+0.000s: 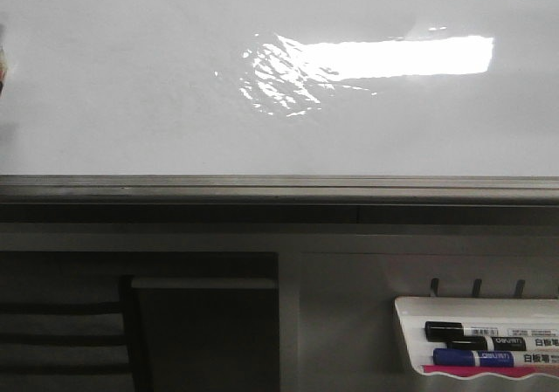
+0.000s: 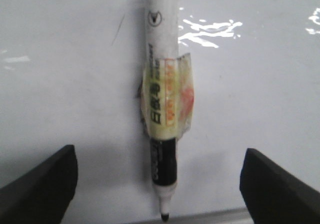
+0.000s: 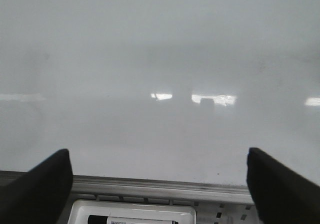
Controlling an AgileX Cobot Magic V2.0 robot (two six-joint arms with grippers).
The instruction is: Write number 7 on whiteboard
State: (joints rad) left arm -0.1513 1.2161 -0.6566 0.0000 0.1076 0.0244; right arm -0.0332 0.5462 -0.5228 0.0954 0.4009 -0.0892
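Observation:
The whiteboard (image 1: 131,78) fills the upper front view, glossy white with a bright rectangular glare, above its grey bottom rail (image 1: 262,187). No number 7 shows in the front view. In the left wrist view a white-and-black marker (image 2: 161,84) wrapped in yellowish tape points its tip at the rail, over the board (image 2: 60,84). A faint thin slanted stroke (image 2: 119,29) lies beside it; I cannot tell if it is part of the 7. My left gripper (image 2: 159,151) is open, its jaws far from the marker. My right gripper (image 3: 157,154) is open and empty before the board (image 3: 150,44).
A small white marker tray (image 1: 410,322) hangs below the rail at the right, holding two black markers (image 1: 472,333) and a blue one (image 1: 476,357). The tray (image 3: 130,209) also shows in the right wrist view, under the rail (image 3: 150,186). Dark shelving lies at lower left.

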